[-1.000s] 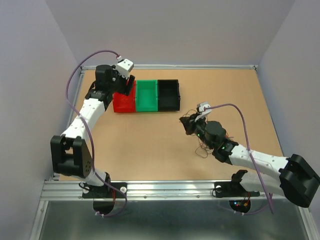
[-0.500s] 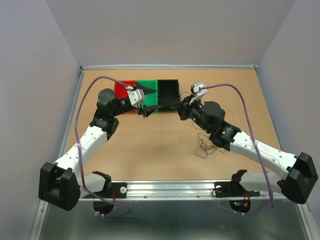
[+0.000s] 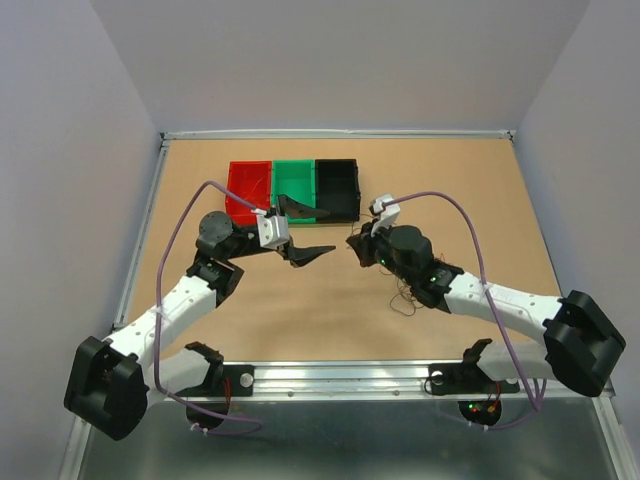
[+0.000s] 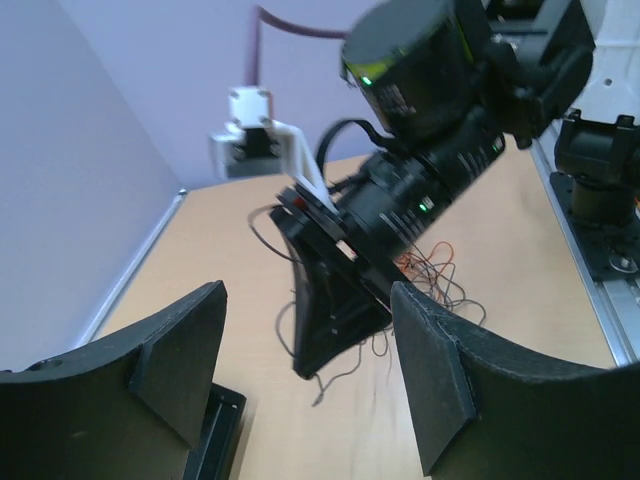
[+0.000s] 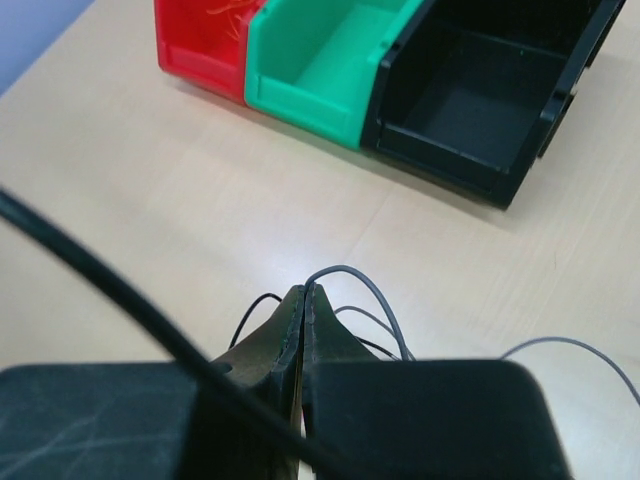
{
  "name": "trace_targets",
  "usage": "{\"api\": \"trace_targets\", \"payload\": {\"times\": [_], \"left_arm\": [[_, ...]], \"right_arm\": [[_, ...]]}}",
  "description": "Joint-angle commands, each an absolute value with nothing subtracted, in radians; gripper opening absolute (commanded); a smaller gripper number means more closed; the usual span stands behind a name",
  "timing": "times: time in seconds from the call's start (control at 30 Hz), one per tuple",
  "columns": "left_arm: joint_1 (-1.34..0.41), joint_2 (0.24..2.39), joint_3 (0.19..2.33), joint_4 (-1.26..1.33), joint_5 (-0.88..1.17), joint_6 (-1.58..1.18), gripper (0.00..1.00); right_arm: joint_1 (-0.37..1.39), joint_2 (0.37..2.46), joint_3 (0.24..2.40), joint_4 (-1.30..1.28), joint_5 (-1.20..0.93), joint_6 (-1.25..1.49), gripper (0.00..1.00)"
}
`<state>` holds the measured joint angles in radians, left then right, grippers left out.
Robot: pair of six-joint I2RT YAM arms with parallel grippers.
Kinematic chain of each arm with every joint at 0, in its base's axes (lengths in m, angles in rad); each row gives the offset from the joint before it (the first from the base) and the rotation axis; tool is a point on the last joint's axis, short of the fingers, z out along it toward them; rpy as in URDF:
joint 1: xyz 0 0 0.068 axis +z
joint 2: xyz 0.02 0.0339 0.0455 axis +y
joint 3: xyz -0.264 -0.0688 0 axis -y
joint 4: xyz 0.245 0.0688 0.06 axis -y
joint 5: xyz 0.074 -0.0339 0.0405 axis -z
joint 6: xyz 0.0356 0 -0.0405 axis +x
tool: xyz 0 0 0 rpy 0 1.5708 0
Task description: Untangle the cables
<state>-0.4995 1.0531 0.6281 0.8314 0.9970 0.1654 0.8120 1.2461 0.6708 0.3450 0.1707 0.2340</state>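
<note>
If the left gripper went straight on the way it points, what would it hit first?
Probably the right gripper, shut on a thin dark wire, straight ahead of the open left gripper. More loose wires dangle beneath it. Depth is unclear.

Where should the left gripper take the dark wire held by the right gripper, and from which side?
Probably the free loop of the dark wire standing out past the tips of the shut right gripper. The left gripper faces it with open jaws, so a straight approach from the robot's left, one finger on each side of the loop, looks best.
</note>
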Motion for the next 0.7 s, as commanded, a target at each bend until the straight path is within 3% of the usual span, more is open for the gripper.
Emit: {"api": "trace_targets", "payload": {"times": [0.0, 0.37, 0.67], "left_arm": [[-0.506, 1.055, 0.656, 0.864, 0.937, 0.104, 0.77], [-0.506, 1.278, 0.886, 0.629, 1.006, -0.064, 0.72], [-0.537, 1.29, 0.919, 0.563, 0.994, -0.077, 0.71]], "right_arm": [[0.81, 1.241, 0.583, 0.57, 0.129, 0.247, 0.01], [0.813, 1.281, 0.571, 0.594, 0.146, 0.167, 0.01], [0.816, 1.295, 0.572, 0.594, 0.181, 0.15, 0.01]]}}
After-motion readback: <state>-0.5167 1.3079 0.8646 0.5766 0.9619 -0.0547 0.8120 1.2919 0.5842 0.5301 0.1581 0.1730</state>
